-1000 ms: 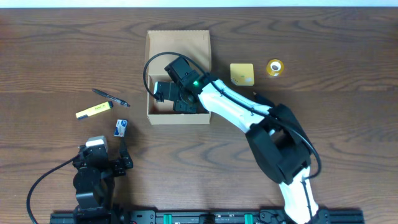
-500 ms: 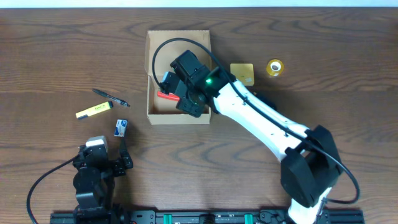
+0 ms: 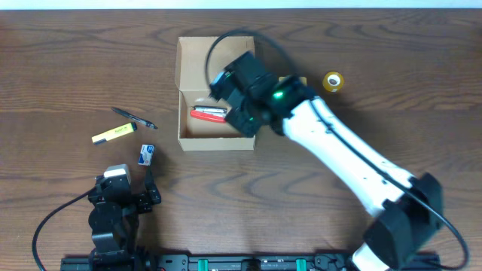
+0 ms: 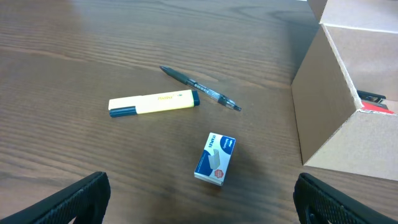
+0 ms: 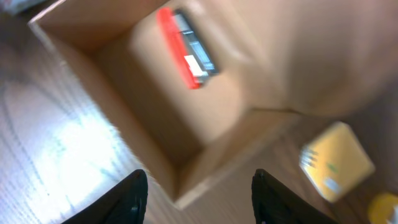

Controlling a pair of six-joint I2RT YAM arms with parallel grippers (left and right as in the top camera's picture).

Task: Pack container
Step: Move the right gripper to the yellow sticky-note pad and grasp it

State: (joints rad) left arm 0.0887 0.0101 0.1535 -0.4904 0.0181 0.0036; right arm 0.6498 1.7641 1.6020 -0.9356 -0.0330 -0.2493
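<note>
Cardboard box holds a red stapler; my right end effector above it half-open, left end effector wide, both empty.

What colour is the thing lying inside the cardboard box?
Mostly red, with grey; the thing shows best in the right wrist view.

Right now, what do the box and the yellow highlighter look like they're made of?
Container: plain tan cardboard, matte, with creased fold lines and a hinged flap. Yellow highlighter: probably smooth plastic, going by its even, slightly shiny barrel.
</note>
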